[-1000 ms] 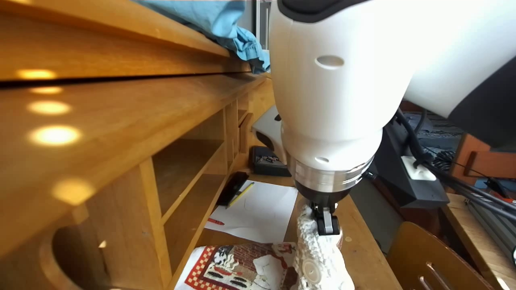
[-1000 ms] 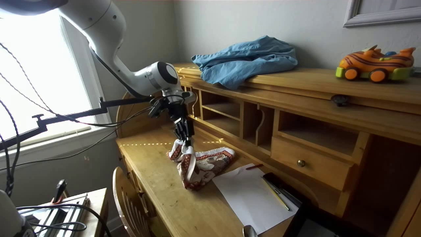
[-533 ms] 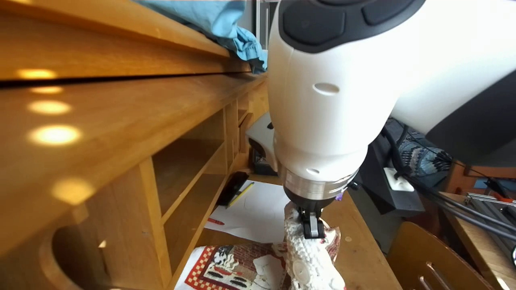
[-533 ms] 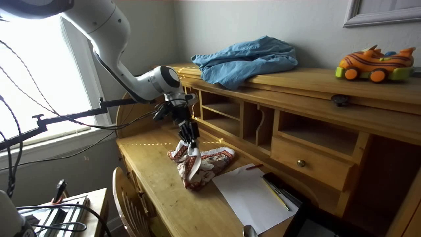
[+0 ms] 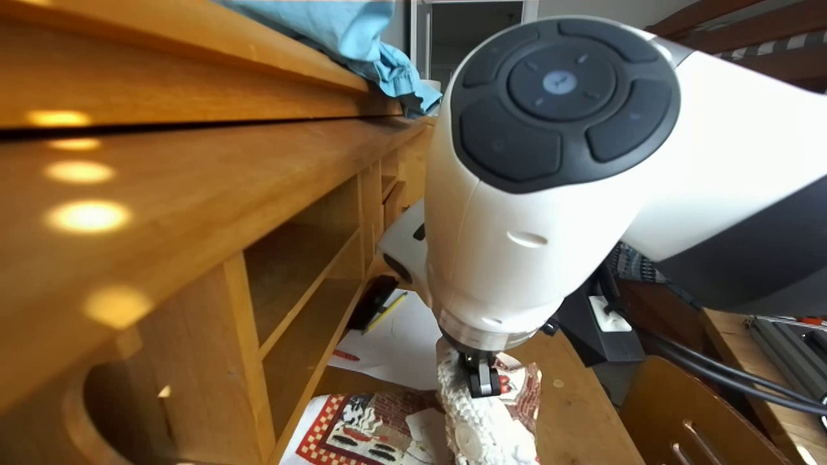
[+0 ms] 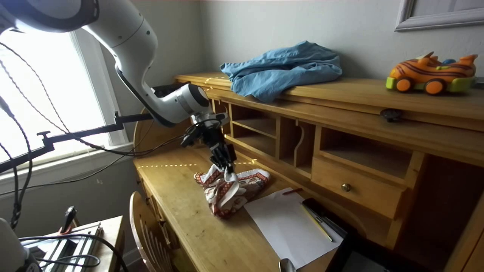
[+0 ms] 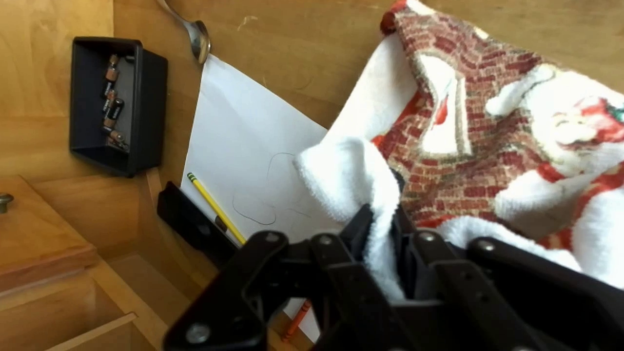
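On the tabletop (image 6: 185,215), near the white paper (image 7: 243,126) | pinches the patterned towel (image 7: 463,180) by a white fold (image 7: 336,170) in the claw (image 7: 382,219) | has that fold gripped and raised; has the rest lying rumpled, not yet lifted

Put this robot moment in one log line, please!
fingers: pinching a fold of towel; towel: rumpled on desk; paper: beside towel; batteries: in black bin
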Controlling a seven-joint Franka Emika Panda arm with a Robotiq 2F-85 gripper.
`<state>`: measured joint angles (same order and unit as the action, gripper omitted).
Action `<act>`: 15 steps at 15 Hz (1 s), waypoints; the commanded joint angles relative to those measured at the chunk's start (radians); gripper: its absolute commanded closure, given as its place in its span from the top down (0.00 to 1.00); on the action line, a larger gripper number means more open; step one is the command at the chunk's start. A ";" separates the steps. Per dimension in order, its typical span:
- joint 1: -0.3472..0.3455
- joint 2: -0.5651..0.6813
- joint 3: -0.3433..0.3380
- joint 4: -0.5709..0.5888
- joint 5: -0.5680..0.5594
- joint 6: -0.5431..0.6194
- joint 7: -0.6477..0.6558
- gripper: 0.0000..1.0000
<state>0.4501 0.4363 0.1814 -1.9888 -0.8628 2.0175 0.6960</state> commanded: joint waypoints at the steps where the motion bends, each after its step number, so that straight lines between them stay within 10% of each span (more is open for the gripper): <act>1: -0.005 0.029 -0.002 0.022 -0.057 0.046 0.025 0.03; 15: -0.012 0.050 -0.038 0.000 -0.199 0.260 0.101 0.03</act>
<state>0.4440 0.4744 0.1460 -1.9862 -1.0004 2.2484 0.7593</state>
